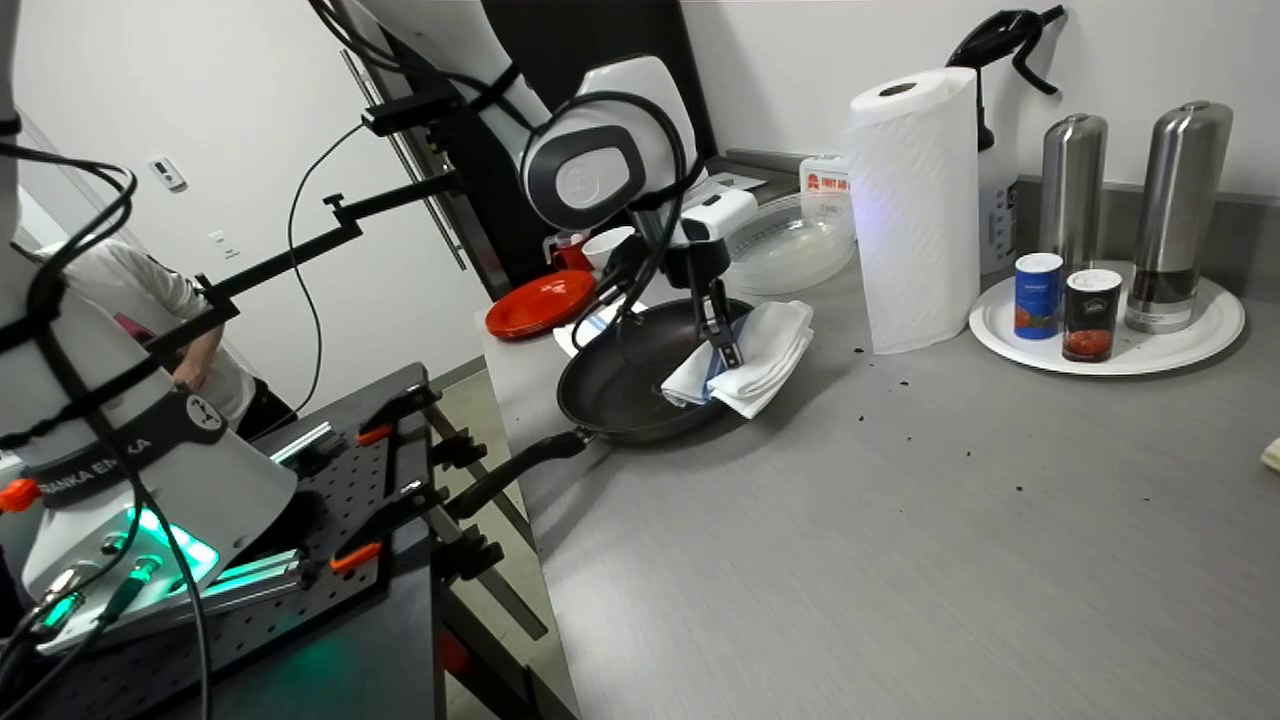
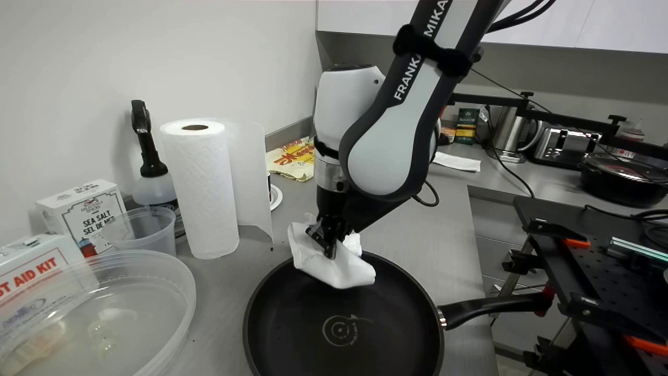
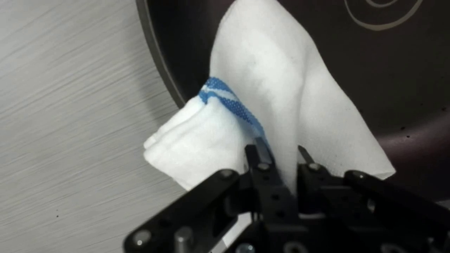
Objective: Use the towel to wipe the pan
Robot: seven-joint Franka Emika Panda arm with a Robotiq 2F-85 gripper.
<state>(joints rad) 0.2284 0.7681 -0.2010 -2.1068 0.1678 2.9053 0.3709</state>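
Frying pan (image 2: pixel 349 319): is resting on the gray countertop (image 1: pixel 900 560)
Blue-striped white towel (image 3: pixel 270 102): is spanning the pan's rim
Robotiq gripper (image 3: pixel 282 156): is pinching the towel

The towel (image 3: pixel 267 102) is matt cloth, the pan (image 3: pixel 393 77) smooth with a soft gloss inside. In an exterior view, the mills (image 1: pixel 1183 200) at far right are shiny metal. The counter (image 3: pixel 70 123) looks brushed.

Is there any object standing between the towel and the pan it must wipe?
Nothing visible is: the towel, pinched in the jaws, is partly over the pan, with one end sticking out beyond it.
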